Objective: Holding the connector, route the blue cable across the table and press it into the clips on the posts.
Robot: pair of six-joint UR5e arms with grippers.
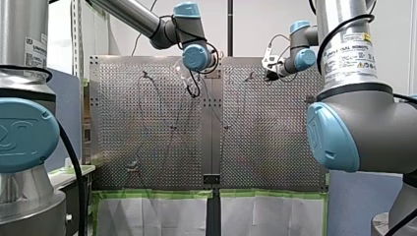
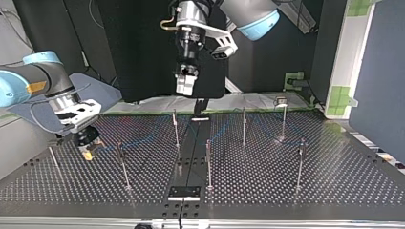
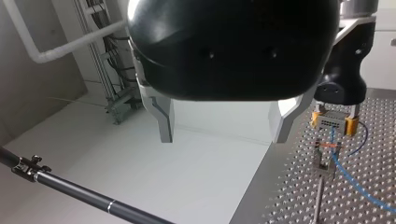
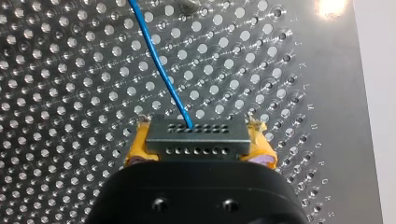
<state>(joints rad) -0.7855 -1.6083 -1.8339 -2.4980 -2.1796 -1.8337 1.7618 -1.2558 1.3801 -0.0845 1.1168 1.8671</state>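
Note:
My right gripper (image 4: 199, 151) is shut on a grey connector (image 4: 196, 135), which sits between its yellow pads (image 4: 136, 148). The blue cable (image 4: 161, 60) leaves the connector and runs over the perforated table. In the top view this gripper (image 2: 87, 150) hangs low over the table at the left, and the cable (image 2: 143, 140) trails right past the posts. My left gripper (image 3: 224, 137) is open and empty, held high above the table's middle (image 2: 185, 88). Its view shows the right gripper (image 3: 334, 127) just above a clip post (image 3: 322, 163).
Several thin posts stand on the table, among them one (image 2: 175, 128) near the far middle, one (image 2: 123, 167) near the right gripper and one (image 2: 300, 164) at the right. A black bar (image 2: 188, 157) runs down the table's centre. A black rod (image 3: 84, 198) shows below my left gripper.

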